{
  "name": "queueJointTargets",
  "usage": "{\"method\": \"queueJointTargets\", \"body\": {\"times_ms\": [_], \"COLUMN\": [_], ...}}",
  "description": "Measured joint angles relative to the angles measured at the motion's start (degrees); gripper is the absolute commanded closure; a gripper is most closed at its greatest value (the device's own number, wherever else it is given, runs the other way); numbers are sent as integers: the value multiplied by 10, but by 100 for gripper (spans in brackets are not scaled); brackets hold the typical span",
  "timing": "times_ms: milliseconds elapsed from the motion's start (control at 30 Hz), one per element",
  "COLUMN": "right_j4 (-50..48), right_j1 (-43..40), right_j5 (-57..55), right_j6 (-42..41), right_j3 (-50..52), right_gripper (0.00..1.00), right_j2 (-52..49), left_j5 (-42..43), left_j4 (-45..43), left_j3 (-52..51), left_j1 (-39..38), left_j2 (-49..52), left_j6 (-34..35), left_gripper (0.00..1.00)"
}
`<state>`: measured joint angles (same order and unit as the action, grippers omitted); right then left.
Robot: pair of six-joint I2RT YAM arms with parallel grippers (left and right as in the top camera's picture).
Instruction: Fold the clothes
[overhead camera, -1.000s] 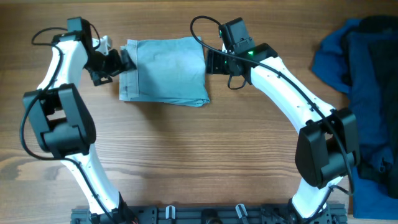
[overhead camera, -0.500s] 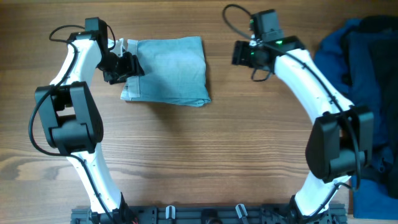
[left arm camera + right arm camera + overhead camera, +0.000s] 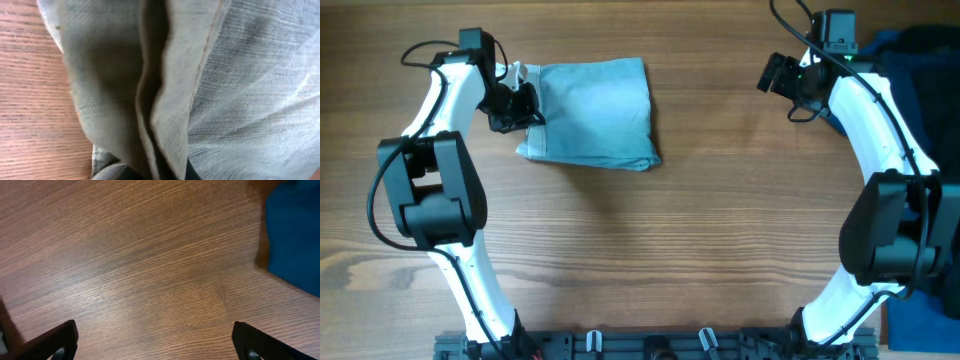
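Left fingers (image 3: pixel 527 104) pinched tight on the left layered edge of the denim shorts (image 3: pixel 590 115). Shorts lie folded, flat on the worktop (image 3: pixel 620 250). Long axis runs left-right, open edges pointing left. Likely a last fold: lift that edge, carry it rightward, keep layers together. Right fingers (image 3: pixel 772 75) wide, empty, well right of the shorts.

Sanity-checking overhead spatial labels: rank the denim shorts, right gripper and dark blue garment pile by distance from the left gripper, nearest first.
1. denim shorts: in contact; the left gripper is shut on their left edge, at the table's upper left.
2. right gripper: open, across the table at the upper right.
3. dark blue garments: farthest, at the right edge, beyond the right gripper.
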<state>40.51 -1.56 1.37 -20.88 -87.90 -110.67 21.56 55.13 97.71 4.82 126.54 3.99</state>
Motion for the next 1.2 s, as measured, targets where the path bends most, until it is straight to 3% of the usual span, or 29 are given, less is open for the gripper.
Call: {"method": "queueJointTargets", "body": {"times_ms": [300, 600, 833, 1000, 1200], "right_j4": [0, 0, 0, 0, 0], "right_j1": [0, 0, 0, 0, 0], "right_j5": [0, 0, 0, 0, 0], "right_j6": [0, 0, 0, 0, 0], "right_j3": [0, 0, 0, 0, 0], "right_gripper": [0, 0, 0, 1, 1], "right_j2": [0, 0, 0, 0, 0], "left_j5": [-16, -24, -33, -36, -57], "left_j4": [-62, -68, -64, -50, -42], "left_j3": [-2, -2, -2, -2, -2], "left_j1": [44, 294, 467, 492, 452], "left_j2": [0, 0, 0, 0, 0], "left_j6": [131, 197, 298, 340, 354], "left_gripper": [96, 96, 96, 96, 96]}}
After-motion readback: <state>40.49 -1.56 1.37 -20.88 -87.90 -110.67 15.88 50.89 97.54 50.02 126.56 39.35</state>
